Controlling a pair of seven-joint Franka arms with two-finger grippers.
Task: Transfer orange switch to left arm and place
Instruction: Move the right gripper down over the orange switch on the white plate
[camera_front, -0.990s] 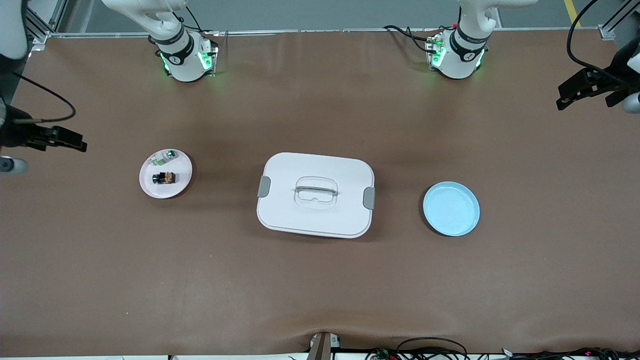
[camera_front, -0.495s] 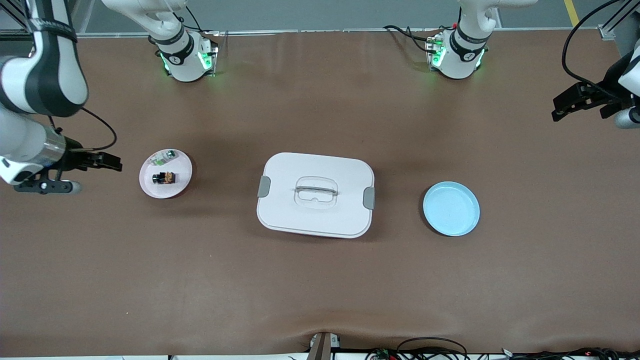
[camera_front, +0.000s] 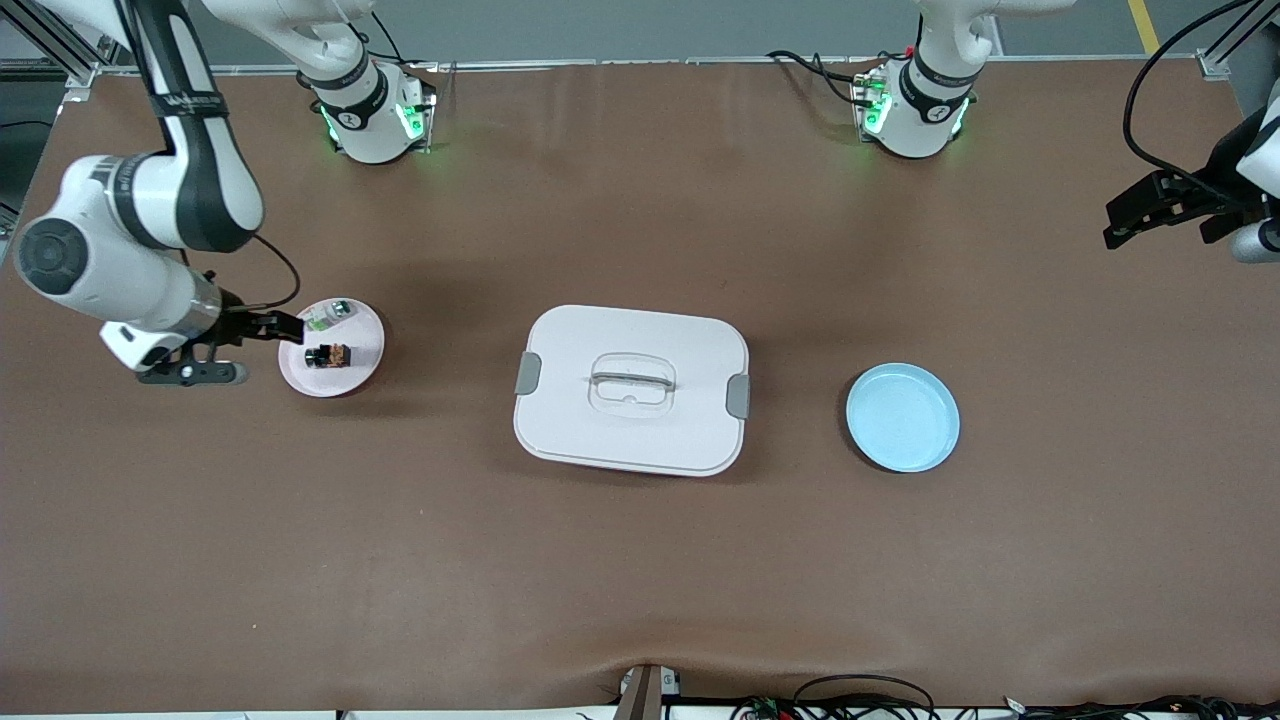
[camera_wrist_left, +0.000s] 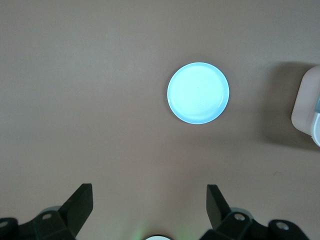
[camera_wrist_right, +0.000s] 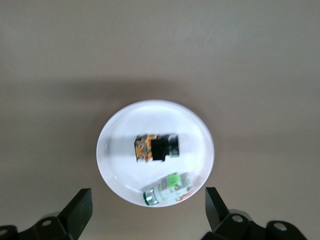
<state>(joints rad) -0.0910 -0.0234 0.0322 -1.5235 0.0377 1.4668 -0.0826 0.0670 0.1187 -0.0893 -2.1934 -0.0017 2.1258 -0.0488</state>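
The orange switch (camera_front: 328, 355), black with an orange end, lies on a small white plate (camera_front: 358, 376) toward the right arm's end of the table. It also shows in the right wrist view (camera_wrist_right: 155, 148), on the plate (camera_wrist_right: 122, 160). My right gripper (camera_front: 280, 328) is open and empty, up over the plate's edge; in its own wrist view (camera_wrist_right: 147, 192) both fingers stand wide apart. The white box (camera_front: 600, 335) sits mid-table. My left gripper (camera_front: 1130, 215) waits open and empty at the left arm's end of the table, as its wrist view (camera_wrist_left: 149, 186) shows.
A clear-and-green component (camera_front: 330, 315) lies on the same plate as the switch, seen also in the right wrist view (camera_wrist_right: 169, 189). An empty light blue plate (camera_front: 902, 417) sits between the box and the left arm's end. It and a box corner (camera_wrist_left: 307, 110) show in the left wrist view (camera_wrist_left: 198, 93).
My right arm has swung in from the table's edge toward the white plate, bringing its gripper over the plate's edge. The left gripper has barely shifted.
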